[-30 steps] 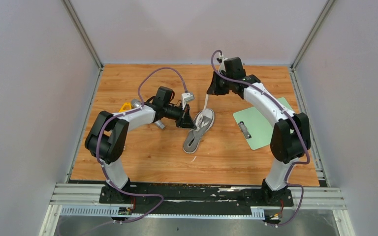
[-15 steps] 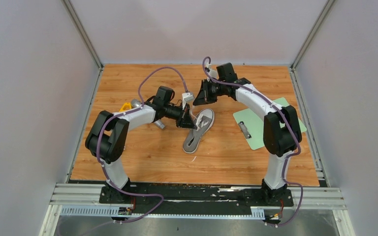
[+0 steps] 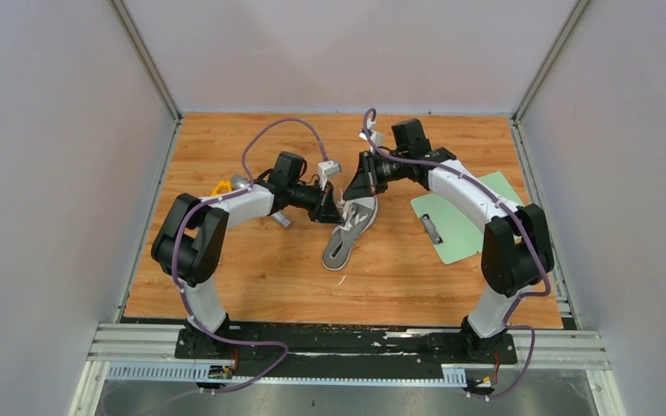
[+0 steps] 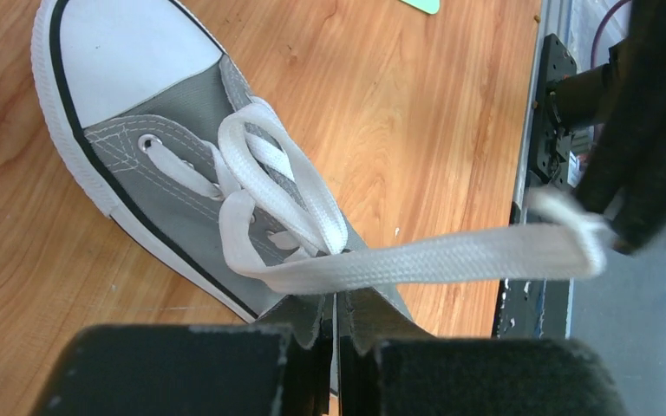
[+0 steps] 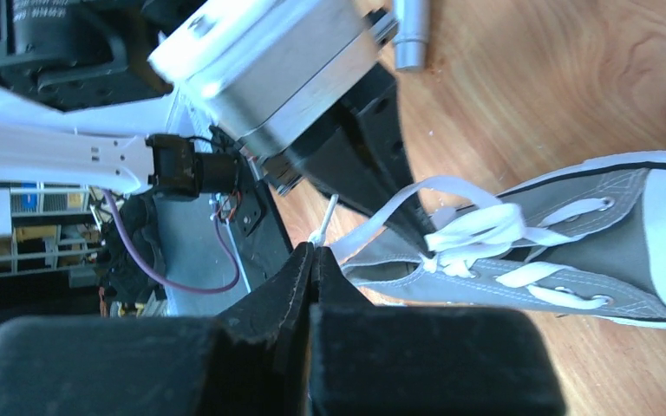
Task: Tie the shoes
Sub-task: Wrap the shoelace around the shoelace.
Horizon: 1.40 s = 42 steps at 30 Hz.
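Left wrist view puts the sneaker (image 4: pixel 165 199) flat on the wooden tabletop (image 4: pixel 416 104), toe cap toward the upper left. The overhead view places it near the middle of the work area, between the two arms. Its white laces (image 4: pixel 451 258) lie in a loose loop over the eyelets. One long strand runs almost straight from the throat of the shoe out to the right end effector (image 4: pixel 611 232). That one is clamped on a folded bit of the strand and holds it clear of the wood. The left end effector (image 4: pixel 335 334) is closed as well, right at the throat. A thin sliver of white shows between its fingers, so it appears to pinch the other strand close to where the laces cross.

The step in hand looks like passing a slack lace around the left end effector. To draw the laces snug afterwards, the two pulls should be opposed, low and about equal in force. The shoe is small and nothing pins it down, so a one-sided tug would probably drag or roll it. Flat lace can slide through a narrow pinch, so tension should build gradually. The slack loop over the eyelets needs watching so it does not get drawn into the crossing. From above the two wrists sit very near each other, leaving little margin against a knock.
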Available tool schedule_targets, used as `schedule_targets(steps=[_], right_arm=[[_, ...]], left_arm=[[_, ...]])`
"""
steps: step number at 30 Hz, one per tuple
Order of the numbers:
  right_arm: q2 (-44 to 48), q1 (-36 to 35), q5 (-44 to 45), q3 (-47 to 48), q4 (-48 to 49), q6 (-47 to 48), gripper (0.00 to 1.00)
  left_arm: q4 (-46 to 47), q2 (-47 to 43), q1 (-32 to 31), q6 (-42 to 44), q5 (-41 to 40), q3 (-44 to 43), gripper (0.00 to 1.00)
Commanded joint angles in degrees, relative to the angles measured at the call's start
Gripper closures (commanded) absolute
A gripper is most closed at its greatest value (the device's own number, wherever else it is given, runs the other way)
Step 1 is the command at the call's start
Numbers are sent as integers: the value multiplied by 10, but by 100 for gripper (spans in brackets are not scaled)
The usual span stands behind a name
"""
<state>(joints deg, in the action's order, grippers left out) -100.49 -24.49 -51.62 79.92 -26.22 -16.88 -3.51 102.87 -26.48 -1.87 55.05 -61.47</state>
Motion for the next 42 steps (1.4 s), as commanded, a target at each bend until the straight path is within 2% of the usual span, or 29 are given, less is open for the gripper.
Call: schedule_targets(steps=[1, 11, 16, 18, 21, 25, 27, 29, 32, 37, 42], right_arm=[[43, -14, -44, -20, 10, 52, 100], [97, -32, -34, -80, -6, 92, 100], [125, -24, 87, -95, -5, 73, 100], [130, -22, 131, -92, -7, 77, 90], [114, -4, 157, -79, -10, 82, 82], [44, 34, 192, -12, -11, 82, 80], [-5, 39, 189, 34, -14, 106, 80], [-53, 40, 165, 79, -21, 133, 78], [-128, 37, 83, 155, -45, 160, 77], [-257, 8, 62, 290, -134, 285, 72], [-350, -14, 53, 415, -207, 387, 61]], left_arm=[[23, 4, 3, -17, -15, -5, 100], [29, 5, 3, -20, -26, 5, 100], [31, 8, 3, -12, -26, 10, 99], [29, 11, 3, -8, -25, 10, 99], [21, 7, 3, -2, -22, 12, 99], [28, -19, 3, -9, -35, 42, 99], [62, -32, 3, -23, -36, 65, 99], [93, -41, 3, -36, -27, 83, 99], [113, -49, 2, -33, -16, 93, 100], [102, -57, -1, -8, -17, 87, 100], [73, -55, -20, 39, -22, 73, 100]])
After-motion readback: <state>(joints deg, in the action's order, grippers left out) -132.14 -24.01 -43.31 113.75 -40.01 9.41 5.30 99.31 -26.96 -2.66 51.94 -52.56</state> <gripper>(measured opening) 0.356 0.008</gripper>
